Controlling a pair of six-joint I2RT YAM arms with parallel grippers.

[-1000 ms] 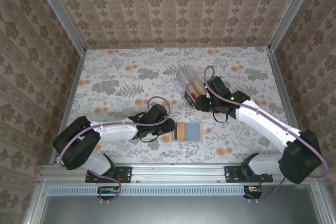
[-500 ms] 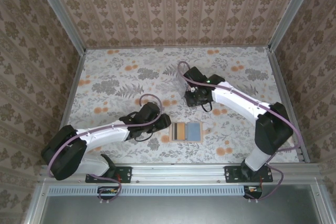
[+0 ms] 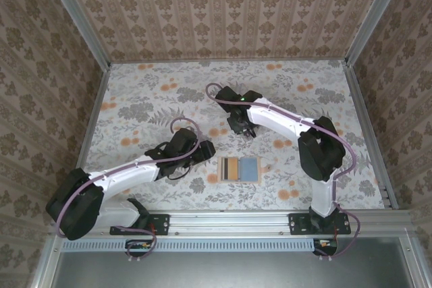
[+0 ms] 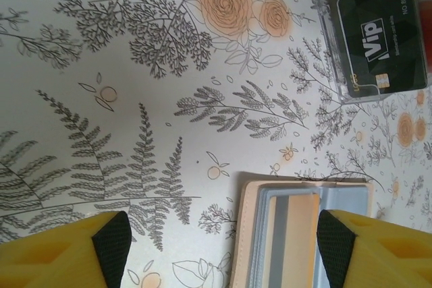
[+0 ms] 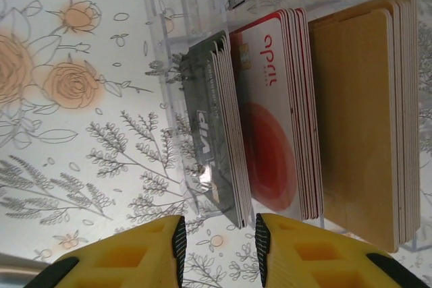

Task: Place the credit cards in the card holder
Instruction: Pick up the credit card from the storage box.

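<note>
Across the top of the right wrist view, the clear acrylic slotted card box carries grey-black cards [image 5: 216, 133], red cards [image 5: 270, 139] and tan cards [image 5: 358, 126]. The right gripper [image 5: 217, 241] sits just below, jaws narrow and empty. The left gripper [image 4: 223, 244], jaws wide, hovers just left of the tan folding wallet [image 4: 246, 234], where one tan card [image 4: 293, 234] seems already in place
</note>
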